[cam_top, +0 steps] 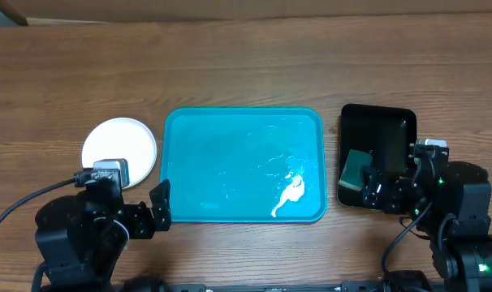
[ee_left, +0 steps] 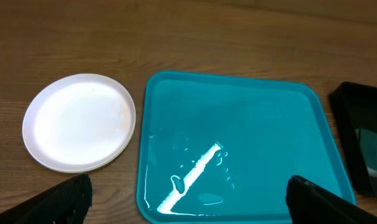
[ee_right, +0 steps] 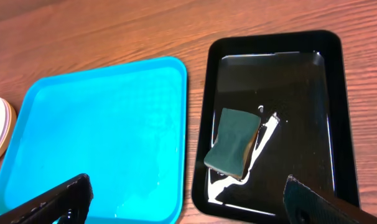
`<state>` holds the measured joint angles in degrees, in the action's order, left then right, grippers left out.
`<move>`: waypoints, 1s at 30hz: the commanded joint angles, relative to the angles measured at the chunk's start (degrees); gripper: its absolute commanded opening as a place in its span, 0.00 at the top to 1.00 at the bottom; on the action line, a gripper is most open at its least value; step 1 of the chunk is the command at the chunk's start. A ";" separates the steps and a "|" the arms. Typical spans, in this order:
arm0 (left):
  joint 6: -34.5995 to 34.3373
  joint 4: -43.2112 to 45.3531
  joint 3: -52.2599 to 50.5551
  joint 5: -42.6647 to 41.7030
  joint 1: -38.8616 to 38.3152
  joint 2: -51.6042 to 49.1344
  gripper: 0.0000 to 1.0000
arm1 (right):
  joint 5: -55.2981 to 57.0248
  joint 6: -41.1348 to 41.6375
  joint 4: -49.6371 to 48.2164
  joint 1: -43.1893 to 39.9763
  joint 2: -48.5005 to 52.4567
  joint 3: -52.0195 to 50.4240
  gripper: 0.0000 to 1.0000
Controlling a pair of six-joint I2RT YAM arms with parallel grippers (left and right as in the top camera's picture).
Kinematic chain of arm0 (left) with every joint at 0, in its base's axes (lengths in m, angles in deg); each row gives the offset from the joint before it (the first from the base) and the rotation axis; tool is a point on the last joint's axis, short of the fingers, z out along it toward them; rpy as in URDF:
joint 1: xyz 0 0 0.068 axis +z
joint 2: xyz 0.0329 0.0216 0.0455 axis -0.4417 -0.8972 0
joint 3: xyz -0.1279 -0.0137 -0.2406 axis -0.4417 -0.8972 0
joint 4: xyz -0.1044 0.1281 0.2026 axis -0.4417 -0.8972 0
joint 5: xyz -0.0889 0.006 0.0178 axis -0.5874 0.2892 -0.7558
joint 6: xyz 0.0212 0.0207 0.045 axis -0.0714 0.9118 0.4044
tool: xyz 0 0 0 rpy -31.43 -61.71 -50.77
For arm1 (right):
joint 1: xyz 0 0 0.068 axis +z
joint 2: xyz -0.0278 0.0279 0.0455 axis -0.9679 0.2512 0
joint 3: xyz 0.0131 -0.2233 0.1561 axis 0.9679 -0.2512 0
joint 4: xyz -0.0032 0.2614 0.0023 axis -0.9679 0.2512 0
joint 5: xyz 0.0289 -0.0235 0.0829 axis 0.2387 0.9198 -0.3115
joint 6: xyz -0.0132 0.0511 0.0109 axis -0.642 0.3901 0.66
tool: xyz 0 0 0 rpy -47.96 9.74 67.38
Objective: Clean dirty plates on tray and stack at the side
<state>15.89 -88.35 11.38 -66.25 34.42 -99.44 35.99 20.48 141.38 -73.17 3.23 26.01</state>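
The plates (cam_top: 118, 148) sit on the counter (cam_top: 246, 65), just left of the blue tray (cam_top: 230, 154) and a bit farther back. I see only a white top plate and cannot tell how many lie under it. The tray has no plates on it, only shiny streaks that look like water. So I think the job is about done.

A plate like this is probably stiff, light and smooth. It could slip if wet, and it might chip if dropped. The thin rim is the place to pinch it.

The left jaws are wide apart and hold nothing, near the tray's near left corner. The right jaws are wide and hold nothing too, over the black tray (ee_right: 325, 74), where a green sponge (ee_right: 233, 140) lies. The far side of the counter is bare, with lots of room. The tray's raised rim could catch a low move.
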 commanded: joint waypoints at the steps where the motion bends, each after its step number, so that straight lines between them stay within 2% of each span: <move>1: 1.42 -0.76 -0.98 -0.46 -0.52 0.42 0.00 | 0.59 -0.28 -0.17 0.00 0.22 -0.76 0.00; 20: 1.42 -1.18 -0.98 -0.46 -0.52 0.42 0.00 | 2.58 -0.50 -0.31 -0.13 -0.35 -0.79 0.00; 25: 1.42 -1.18 -0.98 -0.46 -0.52 0.42 0.00 | 4.98 -0.50 -6.27 -0.15 -6.82 -2.89 0.00; 30: 1.42 -1.18 -0.98 -0.46 -0.52 0.42 0.00 | 5.75 -0.50 -17.35 -0.15 -19.15 -11.34 0.00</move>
<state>15.89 -89.48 11.08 -66.23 34.42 -99.37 40.12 20.41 127.32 -73.17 -10.30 19.00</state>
